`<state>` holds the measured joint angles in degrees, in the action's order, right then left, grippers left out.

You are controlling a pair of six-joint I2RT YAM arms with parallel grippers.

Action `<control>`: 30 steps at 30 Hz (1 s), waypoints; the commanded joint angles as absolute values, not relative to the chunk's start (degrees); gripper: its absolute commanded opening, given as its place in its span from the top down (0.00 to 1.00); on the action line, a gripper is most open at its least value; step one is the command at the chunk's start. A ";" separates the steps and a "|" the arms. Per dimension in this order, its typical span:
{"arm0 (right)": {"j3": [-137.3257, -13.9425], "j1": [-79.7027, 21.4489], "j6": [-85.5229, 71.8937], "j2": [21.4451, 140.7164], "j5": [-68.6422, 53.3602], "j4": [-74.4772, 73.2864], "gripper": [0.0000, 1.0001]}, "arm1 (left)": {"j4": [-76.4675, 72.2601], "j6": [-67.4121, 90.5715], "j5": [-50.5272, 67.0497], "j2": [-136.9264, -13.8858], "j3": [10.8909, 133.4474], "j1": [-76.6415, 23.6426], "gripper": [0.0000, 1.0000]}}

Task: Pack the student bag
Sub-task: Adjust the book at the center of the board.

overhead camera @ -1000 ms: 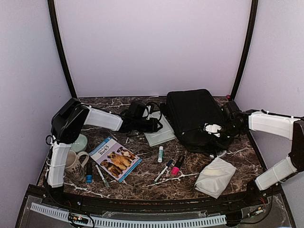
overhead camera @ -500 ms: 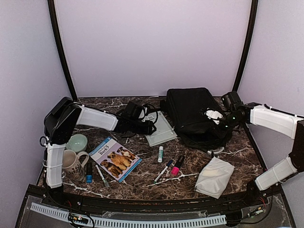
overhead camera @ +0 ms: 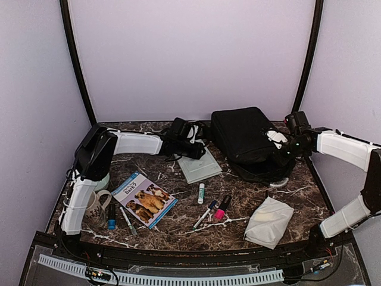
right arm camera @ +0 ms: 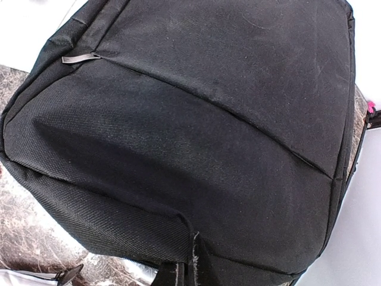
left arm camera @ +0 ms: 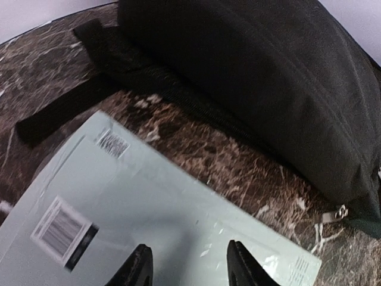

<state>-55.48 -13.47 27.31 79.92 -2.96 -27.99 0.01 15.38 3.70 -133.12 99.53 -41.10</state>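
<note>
The student bag (overhead camera: 244, 136) is a big black backpack lying at the back right of the marble table. It fills the right wrist view, student bag (right arm camera: 196, 119). My right gripper (overhead camera: 278, 144) is at its right edge, and in the wrist view the right gripper (right arm camera: 189, 275) is shut on a frayed fold of the bag's fabric. My left gripper (overhead camera: 193, 142) hovers open just left of the bag. In its own view the left gripper (left arm camera: 189, 269) has nothing between its fingers, over a pale green packet (left arm camera: 137, 202) with the bag (left arm camera: 268, 77) beyond.
The pale packet (overhead camera: 200, 167) lies mid-table. A dog booklet (overhead camera: 144, 199), mug (overhead camera: 92, 205), green bowl (overhead camera: 101, 180) and pens (overhead camera: 127, 219) are front left. A glue stick (overhead camera: 201, 192), markers (overhead camera: 206, 214) and a pink bottle (overhead camera: 221, 208) lie in the middle, a white pouch (overhead camera: 269, 221) front right.
The right gripper closed on the bag and drew it toward the back right. The left arm swung right and back, toward the bag's left side.
</note>
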 commanded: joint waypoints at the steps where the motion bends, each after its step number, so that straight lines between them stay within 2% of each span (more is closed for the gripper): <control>1: -54.61 -13.27 25.49 77.90 -3.08 -24.96 1.00 | 1.76 13.13 11.88 -139.94 111.18 -42.28 0.55; 5: -54.50 -13.27 25.49 77.49 -3.67 -25.05 1.00 | 7.82 12.16 15.96 -147.87 124.08 -43.80 0.55; 9: -54.41 -13.25 25.22 77.02 -4.59 -25.09 1.00 | 16.65 12.37 12.44 -154.57 134.66 -44.73 0.56; 14: -54.31 -13.27 25.18 76.39 -5.31 -25.16 1.00 | 21.95 14.90 8.84 -154.39 133.41 -44.65 0.57; 18: -54.77 -13.26 25.42 76.21 -6.31 -26.10 1.00 | 31.67 15.91 4.82 -152.33 132.34 -44.65 0.57; 23: -56.58 -13.27 25.61 75.77 -7.82 -27.76 1.00 | 35.89 15.10 4.79 -145.91 119.73 -44.63 0.59; 30: -60.07 -13.56 25.50 75.68 -10.69 -31.59 0.98 | 44.40 13.79 0.24 -144.08 113.43 -44.65 0.59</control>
